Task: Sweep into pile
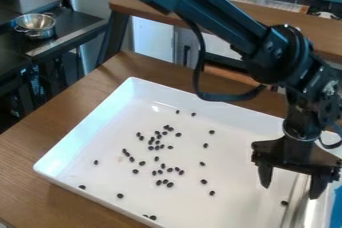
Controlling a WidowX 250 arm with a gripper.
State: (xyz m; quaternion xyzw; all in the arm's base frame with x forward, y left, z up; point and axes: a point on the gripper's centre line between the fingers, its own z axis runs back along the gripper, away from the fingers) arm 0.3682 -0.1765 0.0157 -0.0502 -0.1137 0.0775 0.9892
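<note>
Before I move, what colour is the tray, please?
The tray is white, best seen in the camera view.

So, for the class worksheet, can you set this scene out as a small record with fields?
surface: wooden table
container: white tray
contents: many small dark beans
layout: scattered, loosely clustered mid-tray, no single pile
lone bean: below the gripper, picture right
gripper: over the tray's right side, fingers apart
background: metal pot, upper left

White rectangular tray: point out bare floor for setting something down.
Free: the white tray's far-left corner, beyond the small black beans, and the stretch between their main scatter and the black gripper. Crowded: left of centre.
</note>
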